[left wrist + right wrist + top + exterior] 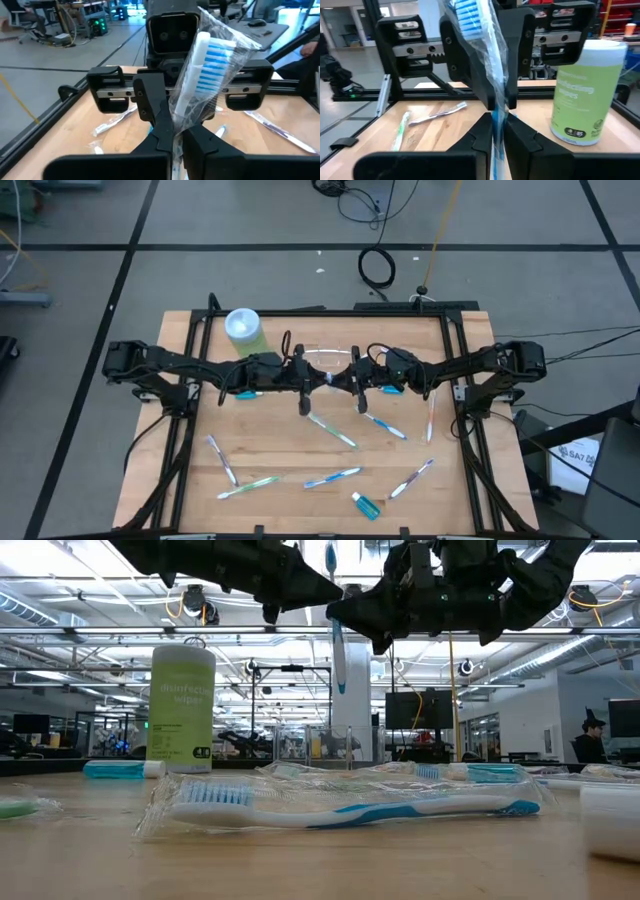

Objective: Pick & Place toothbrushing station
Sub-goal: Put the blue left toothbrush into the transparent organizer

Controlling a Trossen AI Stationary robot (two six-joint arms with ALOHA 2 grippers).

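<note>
Both grippers meet over the table's middle, each shut on one wrapped blue-and-white toothbrush [338,655] that stands about upright, bristle head [210,60] up. My left gripper [318,378] comes from the left and my right gripper [342,378] from the right. The clear cup [325,360] stands just behind them on the table. Several other wrapped toothbrushes [333,430] lie flat on the near half. A blue tube [366,504] lies near the front edge, and two more [245,393] lie under the arms. My left gripper pinches the wrapped toothbrush's handle [176,131] between its two fingers, coming level from the table's left, fingers across the brush. The brush is lifted clear, its lower end hanging below the fingers. My right gripper pinches the same handle [498,122] through the clear wrapper, level from the table's right and across the brush, close against the left gripper's fingers [470,65]. The head [470,10] stands above both holds.
The green canister with a pale blue lid [245,330] stands at the back left, beside the left arm. A wrapped toothbrush [350,805] lies close in front of the low camera. Black frame rails [190,430] run along the table's sides. A person [590,735] stands far behind.
</note>
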